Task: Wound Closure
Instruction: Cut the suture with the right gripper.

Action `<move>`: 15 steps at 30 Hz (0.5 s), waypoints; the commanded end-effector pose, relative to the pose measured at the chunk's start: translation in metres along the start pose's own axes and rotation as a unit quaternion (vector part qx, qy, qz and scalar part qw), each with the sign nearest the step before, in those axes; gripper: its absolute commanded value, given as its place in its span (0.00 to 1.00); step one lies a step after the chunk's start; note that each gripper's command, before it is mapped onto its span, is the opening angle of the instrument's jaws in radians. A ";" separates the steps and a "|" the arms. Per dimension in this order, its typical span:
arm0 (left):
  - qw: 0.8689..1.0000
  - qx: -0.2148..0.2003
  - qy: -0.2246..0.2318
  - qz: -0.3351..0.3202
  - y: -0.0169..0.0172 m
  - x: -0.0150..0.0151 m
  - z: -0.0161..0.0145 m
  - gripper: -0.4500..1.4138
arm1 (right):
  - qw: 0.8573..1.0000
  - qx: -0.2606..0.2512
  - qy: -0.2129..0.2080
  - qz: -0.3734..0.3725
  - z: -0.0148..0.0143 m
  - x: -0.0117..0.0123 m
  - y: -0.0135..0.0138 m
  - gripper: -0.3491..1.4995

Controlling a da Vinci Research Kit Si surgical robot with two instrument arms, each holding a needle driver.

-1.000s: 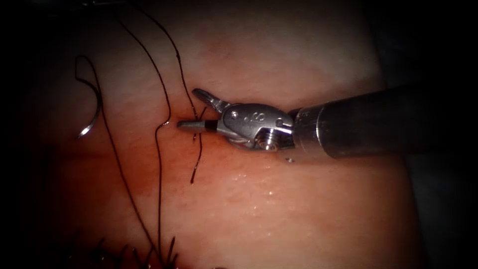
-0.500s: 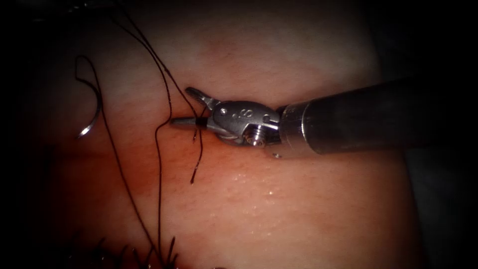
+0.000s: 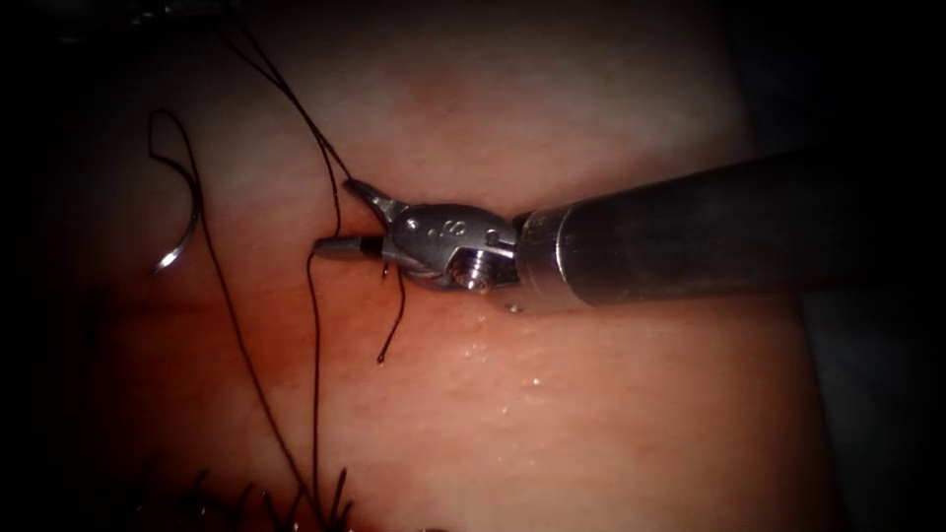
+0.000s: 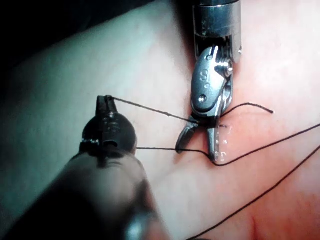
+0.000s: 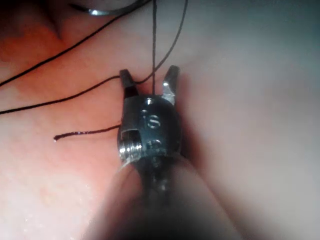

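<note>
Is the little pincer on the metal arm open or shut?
Open. The right pincer has its two tips spread apart in a V, with thread running between them, and grips nothing.

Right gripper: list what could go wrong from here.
1. The right gripper is open and holds nothing, with thread strands crossing between its jaws; closing could catch the wrong strand.
2. The left gripper holds the thread taut; a pull might drag on the tissue.
3. The needle lies unheld on the tissue and could snag loose thread.

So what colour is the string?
The thread is black, showing best in the endoscope view.
</note>
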 end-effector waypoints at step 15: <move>1.000 0.002 0.004 0.007 0.0000 0.0010 0.0001 0.00 | 1.000 0.000 0.002 0.004 0.0019 0.0000 -0.0002 0.88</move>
